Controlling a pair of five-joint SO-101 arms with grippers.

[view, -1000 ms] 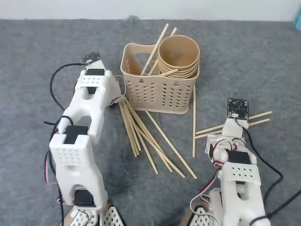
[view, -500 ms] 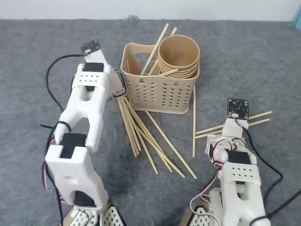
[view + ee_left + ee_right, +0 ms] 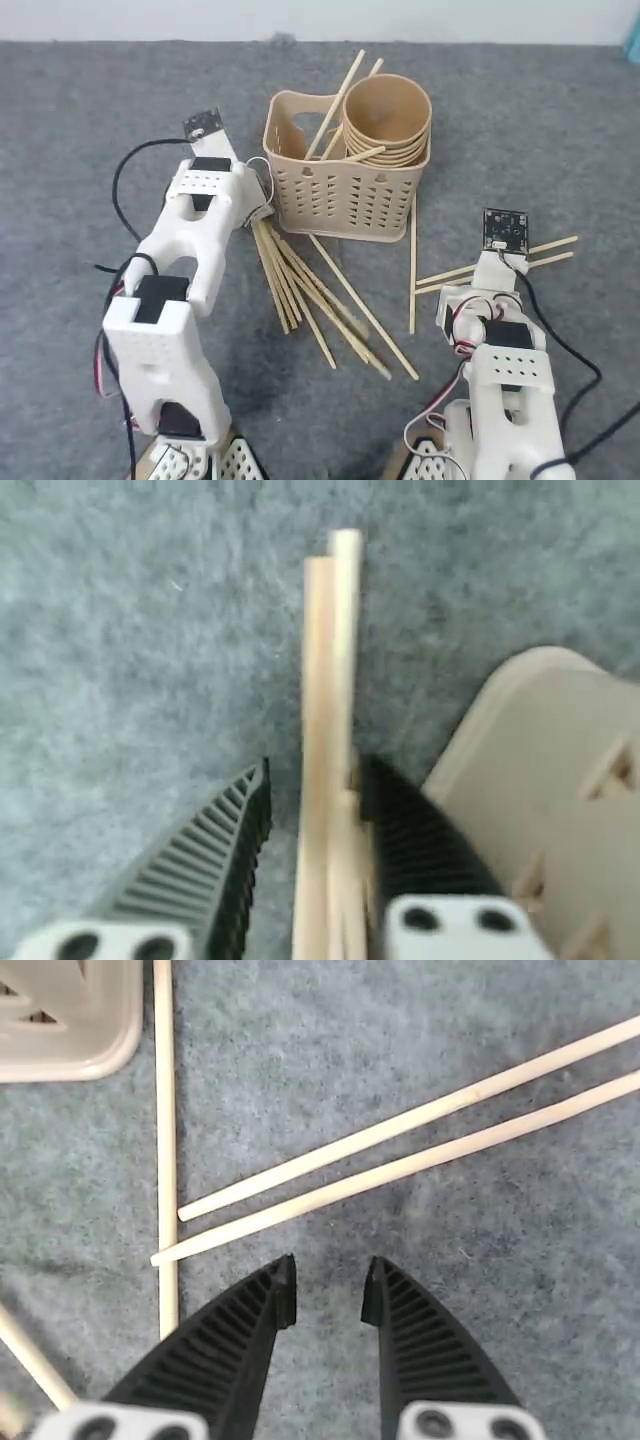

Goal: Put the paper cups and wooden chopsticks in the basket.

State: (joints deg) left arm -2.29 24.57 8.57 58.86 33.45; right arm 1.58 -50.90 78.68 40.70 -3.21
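Observation:
A beige basket (image 3: 340,195) holds a stack of brown paper cups (image 3: 387,115) and a few wooden chopsticks (image 3: 340,95) that stick out of it. A loose pile of chopsticks (image 3: 310,290) fans out on the carpet from the basket's near left corner. My left gripper (image 3: 313,770) is open and straddles the ends of that bundle (image 3: 325,680), right beside the basket wall (image 3: 540,740); one finger touches the sticks, the other stands off. My right gripper (image 3: 325,1280) is open just short of two parallel chopsticks (image 3: 400,1160).
A single chopstick (image 3: 412,265) lies straight out from the basket's right corner, between the pile and the right arm (image 3: 505,340). Grey carpet covers the whole floor, with open room at the far left and far right.
The left arm shifted slightly and opened its gripper at the pile's ends by the basket. The basket slid slightly right and the pile shifted. The right arm stayed still.

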